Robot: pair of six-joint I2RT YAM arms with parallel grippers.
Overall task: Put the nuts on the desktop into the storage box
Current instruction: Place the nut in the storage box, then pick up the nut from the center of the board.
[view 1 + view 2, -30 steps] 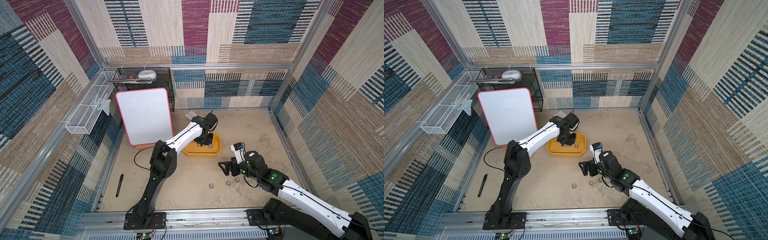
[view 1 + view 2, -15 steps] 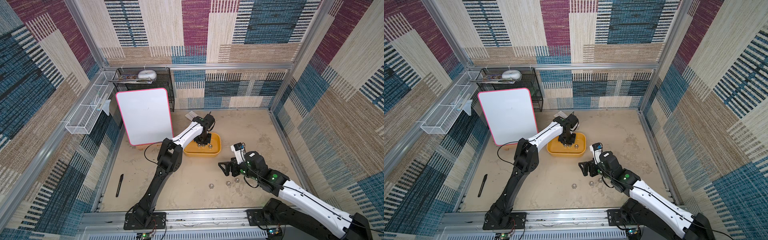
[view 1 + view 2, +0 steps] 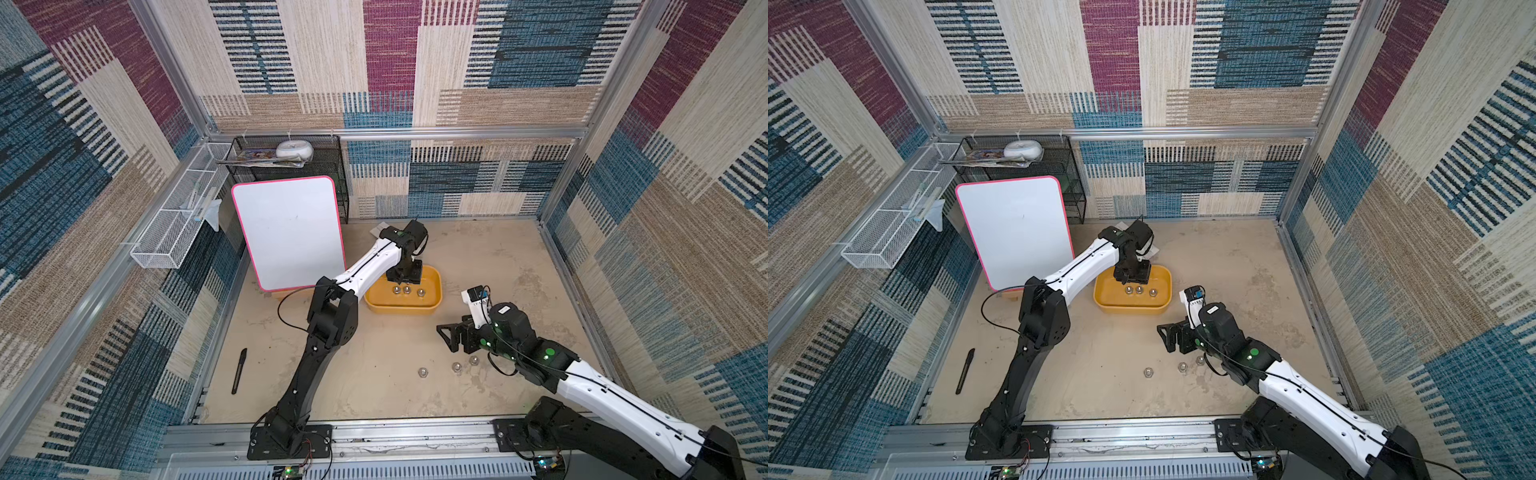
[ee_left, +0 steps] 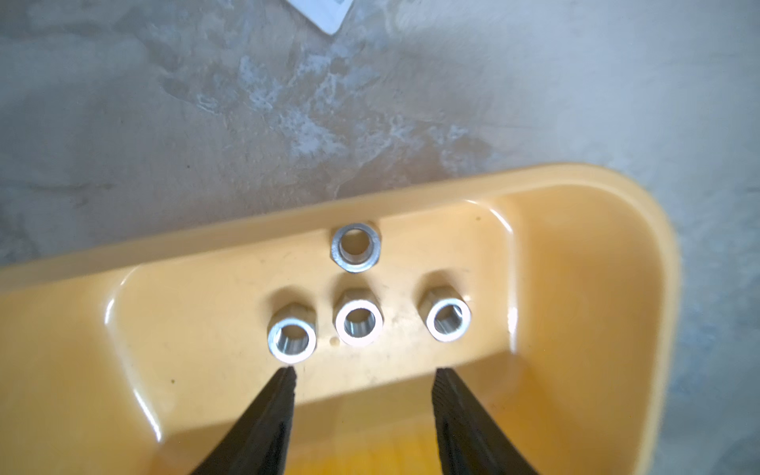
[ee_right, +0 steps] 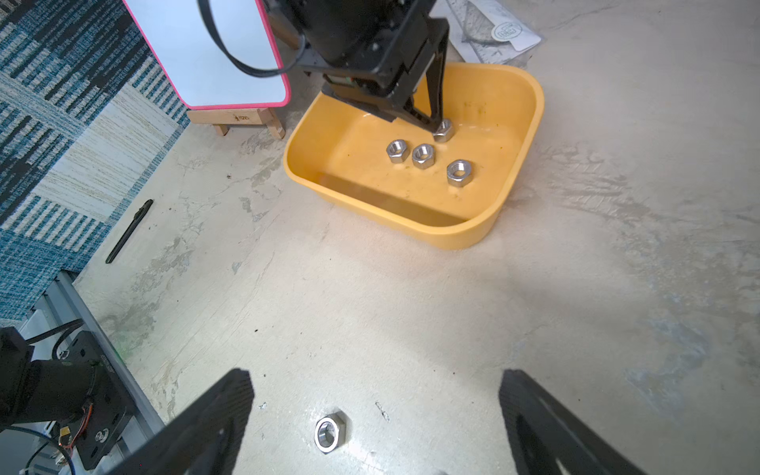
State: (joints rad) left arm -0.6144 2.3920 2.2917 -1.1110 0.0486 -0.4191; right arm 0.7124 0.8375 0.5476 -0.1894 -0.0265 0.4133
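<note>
Nuts (image 4: pixel 359 323): how many stowed?

— Me: Four in the storage box (image 3: pixel 402 309). Three sit in a row on its floor. The fourth nut (image 5: pixel 443 130) lies apart, at twelve o'clock of that row, hidden under my left arm's end in both top views.

— Desk: Left gripper, state?

— Me: Left gripper (image 4: pixel 364 372): released. A second ago it was clenched over the box. Now the jaws stand apart with nothing between them. In the right wrist view one fingertip (image 5: pixel 435 111) is touching the fourth nut or just beside it; I cannot tell which. I judge that nut freshly delivered.

— Desk: Remaining stock?

— Me: Three loose nuts (image 3: pixel 456 367) on the desktop (image 3: pixel 374 407), close together at five o'clock from the box. Right gripper (image 5: pixel 376 376): spread wide, empty, hovering at four o'clock from the box and near them. Its wrist view shows one nut lying just ahead of its parted jaws.

— Desk: Balance?

— Me: Four of seven in. I judge the next pick is the right arm's, once the left lifts clear of the box.
</note>
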